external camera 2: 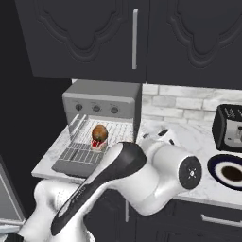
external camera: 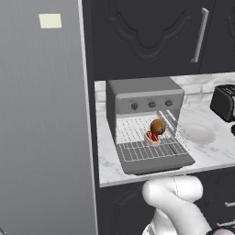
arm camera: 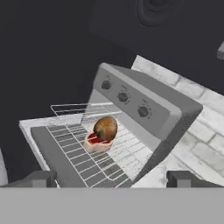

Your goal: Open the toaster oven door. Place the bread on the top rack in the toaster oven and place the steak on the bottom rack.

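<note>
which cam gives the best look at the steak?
Hand view: the steak is largest there, red with a pale rim, on a pulled-out wire rack with the bread on it. Left base view shows a small red piece beside the bread; right base view shows a red sliver under it.

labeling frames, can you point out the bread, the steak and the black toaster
bread [arm camera: 105, 127]: hand view, middle of the brown round top
steak [arm camera: 92, 141]: hand view, red face beside the bread
black toaster [external camera: 224, 102]: left base view, its dark side wall
</note>
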Motion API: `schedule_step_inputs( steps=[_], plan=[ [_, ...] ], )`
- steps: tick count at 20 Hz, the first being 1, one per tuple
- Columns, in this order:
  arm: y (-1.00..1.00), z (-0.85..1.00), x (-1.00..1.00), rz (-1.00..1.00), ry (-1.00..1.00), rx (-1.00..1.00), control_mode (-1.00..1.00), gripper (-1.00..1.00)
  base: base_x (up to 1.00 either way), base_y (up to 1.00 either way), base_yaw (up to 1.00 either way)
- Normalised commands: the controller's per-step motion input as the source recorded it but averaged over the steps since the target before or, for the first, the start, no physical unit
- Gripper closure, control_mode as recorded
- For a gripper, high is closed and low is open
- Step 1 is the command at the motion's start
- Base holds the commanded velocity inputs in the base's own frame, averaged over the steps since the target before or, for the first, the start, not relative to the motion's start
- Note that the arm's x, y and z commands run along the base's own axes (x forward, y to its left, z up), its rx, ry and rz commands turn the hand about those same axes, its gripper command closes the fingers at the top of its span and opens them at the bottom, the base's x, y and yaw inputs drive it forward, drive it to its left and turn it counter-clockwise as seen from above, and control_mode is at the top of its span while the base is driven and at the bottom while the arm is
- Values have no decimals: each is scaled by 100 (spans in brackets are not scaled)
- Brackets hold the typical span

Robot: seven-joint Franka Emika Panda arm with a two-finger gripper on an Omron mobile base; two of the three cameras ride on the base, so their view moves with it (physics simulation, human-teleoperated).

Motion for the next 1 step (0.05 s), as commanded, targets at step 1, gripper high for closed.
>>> schedule_step_inputs(
  steps=[1],
  plan=[
    [-100, 9, -25, 0, 0, 0, -100, -100, 0, 0, 0]
  ],
)
